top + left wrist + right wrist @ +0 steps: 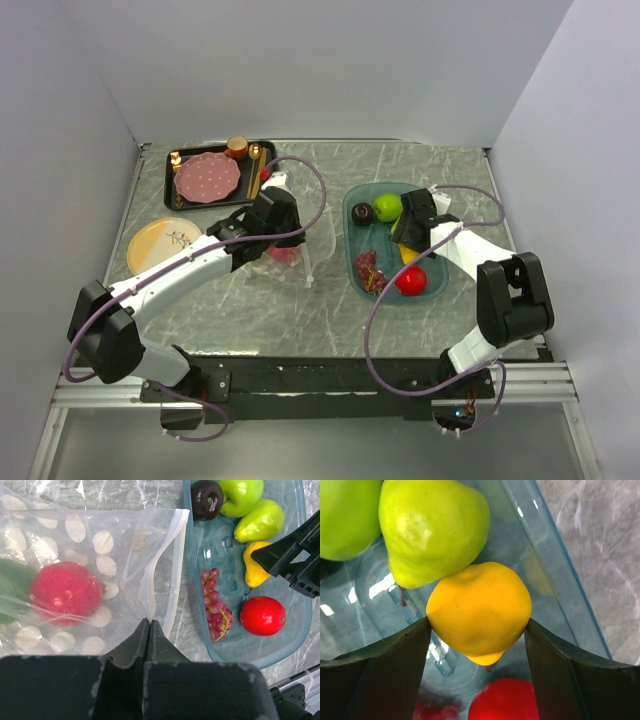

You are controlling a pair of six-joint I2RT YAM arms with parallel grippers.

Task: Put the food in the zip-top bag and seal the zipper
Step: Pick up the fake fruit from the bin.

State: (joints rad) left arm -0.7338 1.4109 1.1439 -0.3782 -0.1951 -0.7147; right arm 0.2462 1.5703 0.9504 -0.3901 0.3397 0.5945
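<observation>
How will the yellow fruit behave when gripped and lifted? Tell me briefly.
Probably rolls: the yellow fruit is rounded and tapered, lying loose in the teal tray. Possibly slippery: its skin looks smooth between the fingers of the right gripper. Likely stiff: no dent shows where they meet it.

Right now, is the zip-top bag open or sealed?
Open. In the left wrist view the two white strips of the zipper stand apart, so the zip-top bag gapes toward the tray; one red fruit sits inside.
</observation>
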